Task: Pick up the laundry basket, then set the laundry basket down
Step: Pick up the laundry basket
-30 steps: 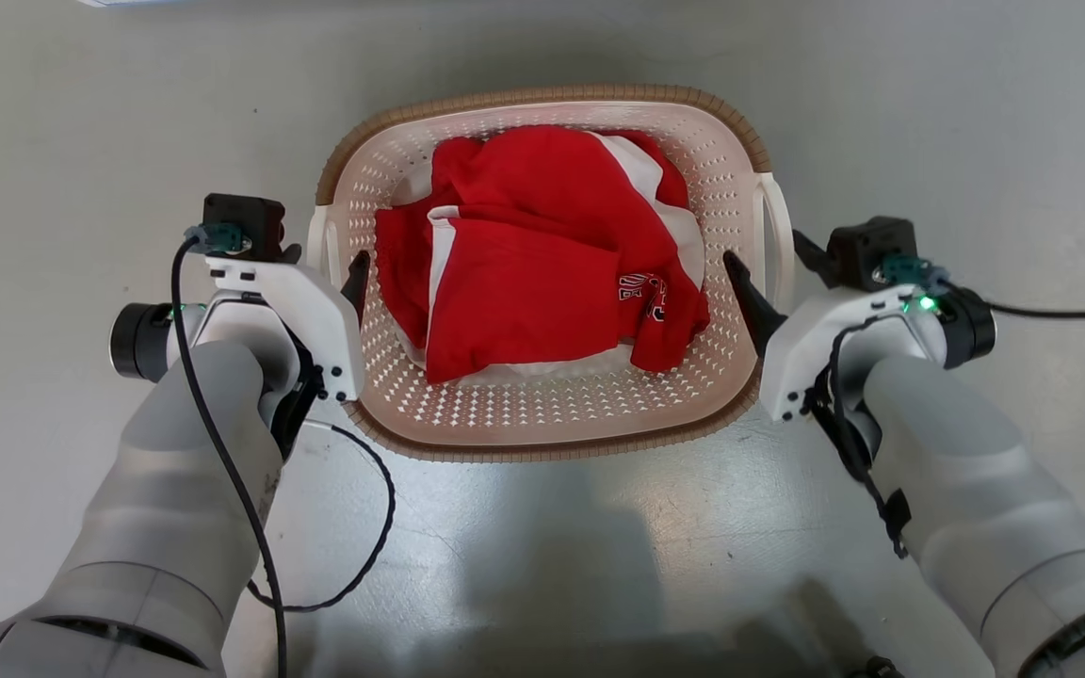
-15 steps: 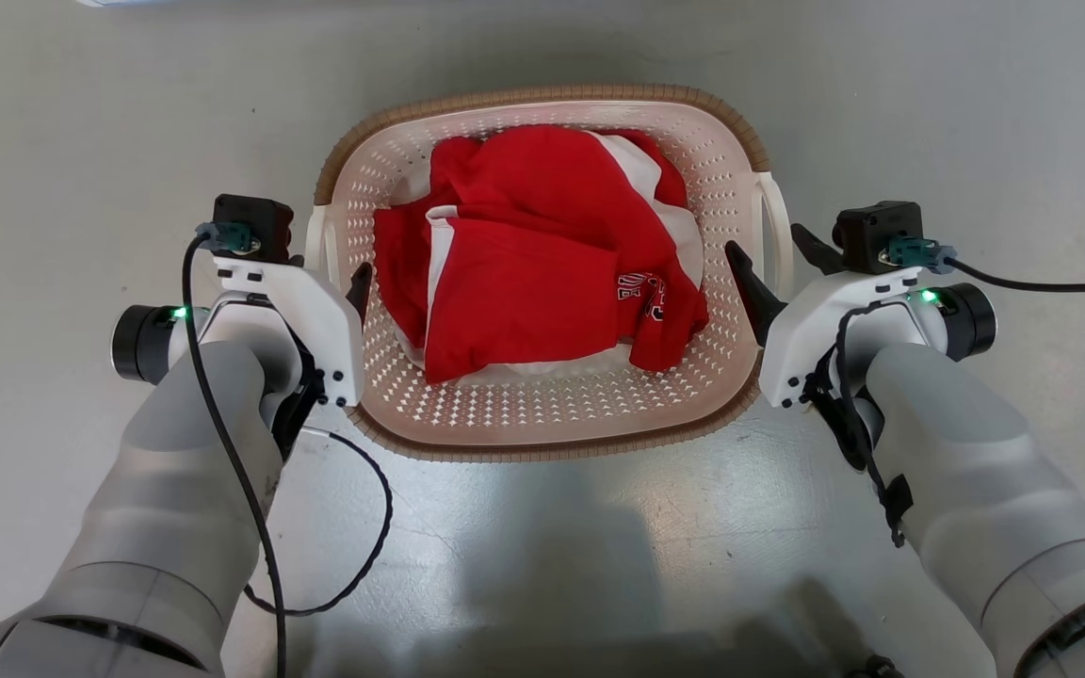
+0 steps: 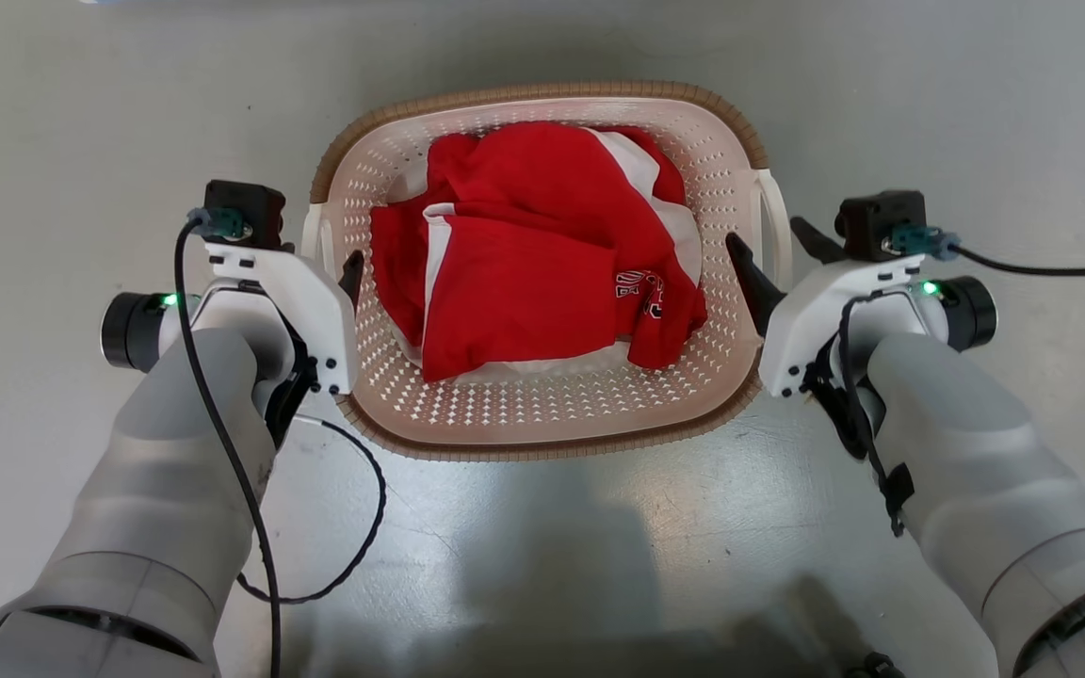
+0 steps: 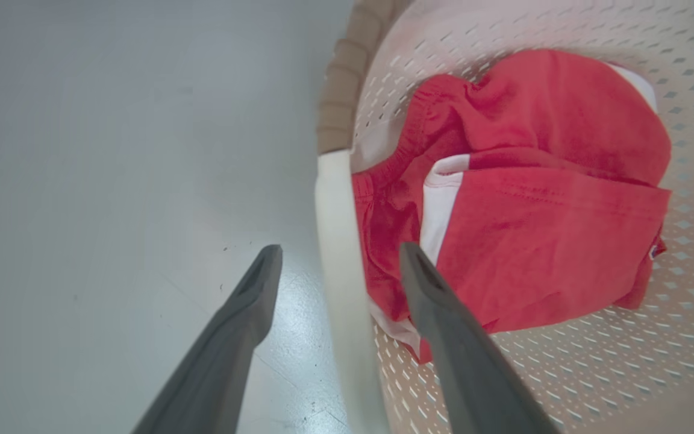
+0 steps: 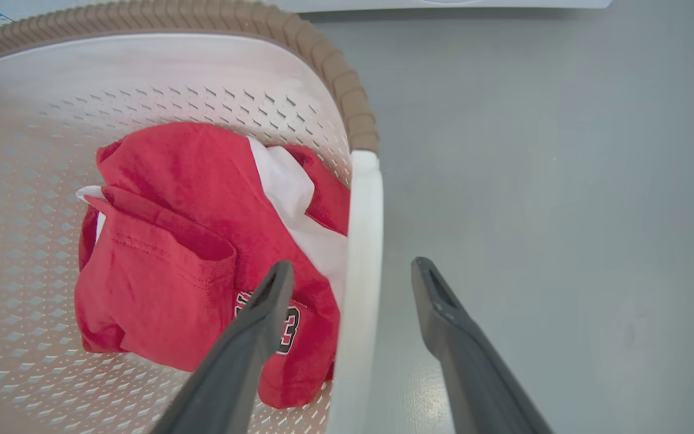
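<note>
The left forearm and right forearm are smooth, rounded pale-grey shells. Each wrist carries a white angular bracket dotted with small black screws, a black drum-shaped joint with a green light (lit on both arms), and a black camera block with a teal plug. Thin black cables trail alongside. The left gripper and right gripper have long, tapered dark-grey fingers.

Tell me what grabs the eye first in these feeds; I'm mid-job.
The bright red clothes heaped in the cream laundry basket stand out at the centre of the head view, against the grey floor. Next come the arms at either side: the left tool is open astride the white left handle, and the right tool is open astride the right handle, each with one finger inside the basket and one outside.
</note>
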Motion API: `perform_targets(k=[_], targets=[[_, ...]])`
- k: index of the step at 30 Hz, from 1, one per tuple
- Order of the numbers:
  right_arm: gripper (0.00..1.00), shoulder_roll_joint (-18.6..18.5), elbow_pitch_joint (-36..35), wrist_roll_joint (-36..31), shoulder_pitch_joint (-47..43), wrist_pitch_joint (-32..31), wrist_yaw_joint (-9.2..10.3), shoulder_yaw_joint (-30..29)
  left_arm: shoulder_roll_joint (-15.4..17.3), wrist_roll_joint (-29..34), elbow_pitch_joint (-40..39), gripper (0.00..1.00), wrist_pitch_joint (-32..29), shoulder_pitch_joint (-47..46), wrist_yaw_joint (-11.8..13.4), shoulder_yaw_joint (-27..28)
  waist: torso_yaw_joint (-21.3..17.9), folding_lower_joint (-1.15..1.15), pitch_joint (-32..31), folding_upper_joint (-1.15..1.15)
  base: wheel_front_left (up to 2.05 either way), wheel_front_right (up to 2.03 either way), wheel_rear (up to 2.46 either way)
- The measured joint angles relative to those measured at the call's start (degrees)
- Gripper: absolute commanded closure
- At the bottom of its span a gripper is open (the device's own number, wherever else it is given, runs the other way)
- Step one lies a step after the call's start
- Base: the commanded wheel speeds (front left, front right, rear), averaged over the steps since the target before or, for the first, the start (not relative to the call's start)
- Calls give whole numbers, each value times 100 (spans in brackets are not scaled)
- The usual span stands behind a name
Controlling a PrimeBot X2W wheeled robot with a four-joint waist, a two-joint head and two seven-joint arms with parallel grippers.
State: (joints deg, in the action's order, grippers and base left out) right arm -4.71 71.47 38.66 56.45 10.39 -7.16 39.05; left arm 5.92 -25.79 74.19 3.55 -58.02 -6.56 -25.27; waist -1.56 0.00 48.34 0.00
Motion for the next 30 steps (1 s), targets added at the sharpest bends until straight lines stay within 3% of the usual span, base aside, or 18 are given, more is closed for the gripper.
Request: perform_targets(k=[11,12,13,14,30], targets=[[0,4,29,170,32,-40,0,162,23,0,0,0,-86,-20,2,-138,-49,0,4,0,0,0,0],[9,7,31,193,33,-42,0,168,32,3,0,0,-126,-20,2,-175,-55,0,10,0,0,0,0],[75,8,34,216,33,-90,1,183,40,14,0,59,-183,-20,2,-231,-59,0,14,0,0,0,0],[100,10,36,232,33,-107,0,194,51,58,1,100,-186,-20,1,-312,-63,0,17,0,0,0,0],[100,82,175,353,122,-1032,-33,469,1,158,10,100,-657,-119,94,-622,-65,0,-194,0,0,0,0]])
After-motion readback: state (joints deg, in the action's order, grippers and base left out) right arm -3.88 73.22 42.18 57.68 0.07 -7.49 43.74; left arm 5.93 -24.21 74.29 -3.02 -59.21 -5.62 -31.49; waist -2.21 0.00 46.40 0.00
